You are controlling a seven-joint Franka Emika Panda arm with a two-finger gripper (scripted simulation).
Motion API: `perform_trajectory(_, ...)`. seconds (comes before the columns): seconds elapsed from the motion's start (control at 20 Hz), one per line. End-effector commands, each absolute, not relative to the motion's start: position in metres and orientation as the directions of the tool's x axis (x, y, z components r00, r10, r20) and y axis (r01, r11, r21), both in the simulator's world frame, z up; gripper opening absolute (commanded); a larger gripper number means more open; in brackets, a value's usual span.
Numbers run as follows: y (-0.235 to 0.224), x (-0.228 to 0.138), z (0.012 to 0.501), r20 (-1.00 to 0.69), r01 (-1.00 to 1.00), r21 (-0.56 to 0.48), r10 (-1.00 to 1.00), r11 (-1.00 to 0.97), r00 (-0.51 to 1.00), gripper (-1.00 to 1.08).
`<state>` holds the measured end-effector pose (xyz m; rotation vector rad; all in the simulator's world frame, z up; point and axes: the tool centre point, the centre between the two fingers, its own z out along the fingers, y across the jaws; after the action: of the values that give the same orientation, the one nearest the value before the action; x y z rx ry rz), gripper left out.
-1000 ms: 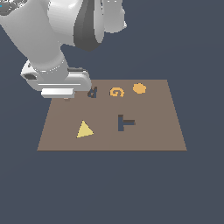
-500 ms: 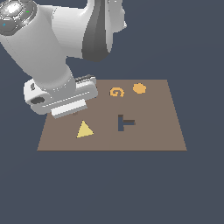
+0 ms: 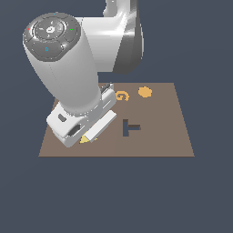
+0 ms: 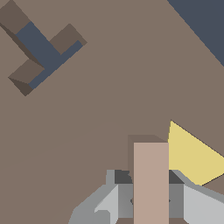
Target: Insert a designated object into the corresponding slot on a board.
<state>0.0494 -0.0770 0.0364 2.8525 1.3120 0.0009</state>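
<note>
In the wrist view my gripper [image 4: 151, 194] is shut on the pale tan T block [image 4: 151, 175], with a grey finger [image 4: 114, 199] on each side. The block hangs above the brown board [image 4: 100, 113], next to the yellow triangle [image 4: 192, 157]. The dark navy T-shaped slot [image 4: 41, 50] lies apart from the block, empty. In the exterior view the slot [image 3: 130, 128] sits mid-board [image 3: 173, 136]. My hand [image 3: 79, 123] hovers near the board's front corner on the exterior view's left and hides the fingers and block.
An orange G letter [image 3: 121, 96] and an orange round shape [image 3: 144, 92] lie at the board's far side. Only a tip of the yellow triangle [image 3: 84, 139] shows under my hand. The arm hides the dark R letter. Dark blue floor [image 4: 201, 22] surrounds the board.
My hand has moved from the far side on the exterior view's left toward the near edge, now over the yellow triangle. The arm looms larger and covers the R letter.
</note>
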Motion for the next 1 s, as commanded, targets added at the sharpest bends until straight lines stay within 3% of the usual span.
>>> perform_trajectory(0.0, -0.058, 0.057, 0.037, 0.0, 0.829, 0.002, 0.829, -0.56, 0.56, -1.0)
perform_trajectory(0.55, 0.02, 0.063, 0.039, -0.001, 0.985, 0.002, 0.985, -0.171, 0.171, -1.0)
perform_trajectory(0.95, 0.048, 0.056, 0.04, -0.001, 1.0, 0.001, 1.0, -0.014, 0.014, -1.0)
